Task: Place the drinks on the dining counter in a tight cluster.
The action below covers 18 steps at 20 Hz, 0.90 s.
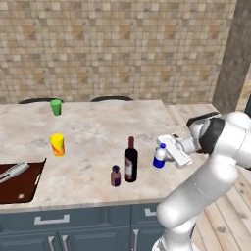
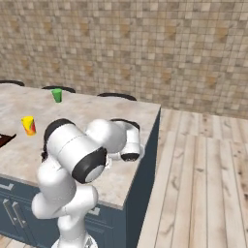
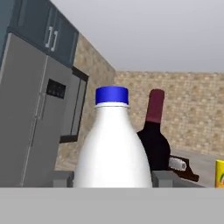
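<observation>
Right now the water bottle stands upright near the right end of the table, which has a beige marble top over blue-grey drawer fronts, and the gripper reaches in from the right at the bottle's level. From the hand view the white water bottle with its blue cap sits squarely between the two dark fingers, one on each side of its body; the fingers look closed against it, though whether the pads actually press on the plastic cannot be told for certain. Just to the left of the water bottle in the left base view stands the tall dark red wine bottle, upright, near but apart from it. Beside the wine bottle, a little further left and nearer the front edge, is the tiny maroon bottle with a dark cap, close to the wine bottle without clearly touching it. In the hand view the wine bottle rises behind and to the right of the water bottle, partly hidden by it. A yellow cup stands well to the left of the three bottles, and a green cup stands near the far edge of the table. At the left front corner lies a dark brown board with a pale object on it that is too unclear to name. A grey fridge shows in the hand view.
</observation>
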{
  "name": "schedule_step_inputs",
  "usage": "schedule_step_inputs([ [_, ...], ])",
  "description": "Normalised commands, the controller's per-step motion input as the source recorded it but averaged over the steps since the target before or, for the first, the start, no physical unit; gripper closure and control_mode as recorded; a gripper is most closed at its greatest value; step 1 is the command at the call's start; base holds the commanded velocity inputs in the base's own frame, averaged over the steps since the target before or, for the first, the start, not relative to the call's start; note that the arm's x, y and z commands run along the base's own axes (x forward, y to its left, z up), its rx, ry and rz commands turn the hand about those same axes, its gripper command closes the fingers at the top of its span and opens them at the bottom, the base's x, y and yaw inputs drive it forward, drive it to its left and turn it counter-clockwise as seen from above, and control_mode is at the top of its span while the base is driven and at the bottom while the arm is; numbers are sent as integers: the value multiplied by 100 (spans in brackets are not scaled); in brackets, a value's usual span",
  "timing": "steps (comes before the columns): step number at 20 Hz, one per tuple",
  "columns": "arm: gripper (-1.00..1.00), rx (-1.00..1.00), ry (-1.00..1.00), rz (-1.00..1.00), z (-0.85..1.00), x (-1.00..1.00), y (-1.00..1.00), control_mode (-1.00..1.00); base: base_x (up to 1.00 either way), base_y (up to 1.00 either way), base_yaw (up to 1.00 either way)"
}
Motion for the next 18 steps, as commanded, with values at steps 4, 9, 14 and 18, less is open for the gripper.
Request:
schedule_step_inputs([
  [4, 100, 3, 0, 4, -15, 16, 9, -100, 0, 0, 0],
  [9, 100, 1, -1, 0, -22, 7, 20, -100, 0, 0, 0],
  [14, 100, 0, -1, 0, -14, 13, 22, -100, 0, 0, 0],
  [18, 100, 0, 0, 0, -7, 22, 15, -100, 0, 0, 0],
])
